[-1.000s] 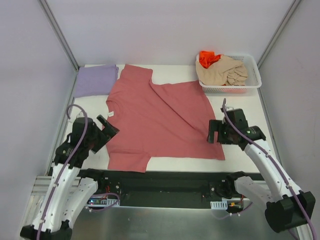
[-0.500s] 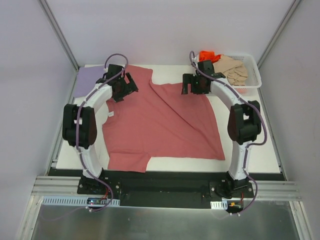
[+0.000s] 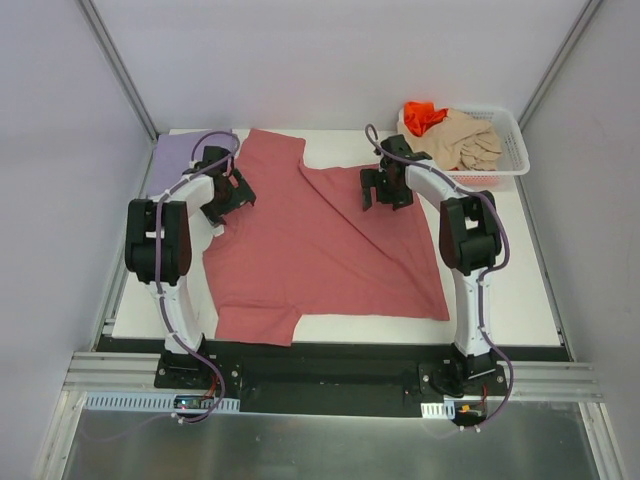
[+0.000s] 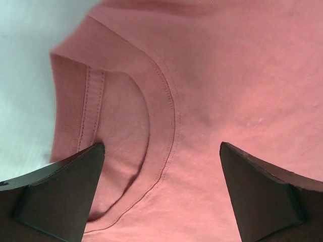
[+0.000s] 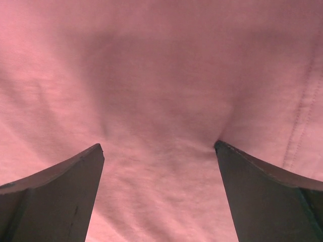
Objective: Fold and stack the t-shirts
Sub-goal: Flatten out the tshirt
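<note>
Two slim white-shelled robot arms, left arm and right arm, bulky black joint housings at elbows and wrists, thin lilac cables looping alongside each, black left claw and black right claw, matte charcoal wedge-shaped fingers with smooth bevelled edges

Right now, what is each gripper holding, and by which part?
Nothing. Both open: left gripper over the red t-shirt collar, right gripper over its body.

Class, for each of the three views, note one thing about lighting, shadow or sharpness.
Top external: even, soft light, whole scene sharp, no glare on the rose-red t-shirt. Left wrist: collar stitching crisp, left fingers dark, little detail. Right wrist: broad soft shadow on the cloth above the right fingers, weave slightly blurred.
</note>
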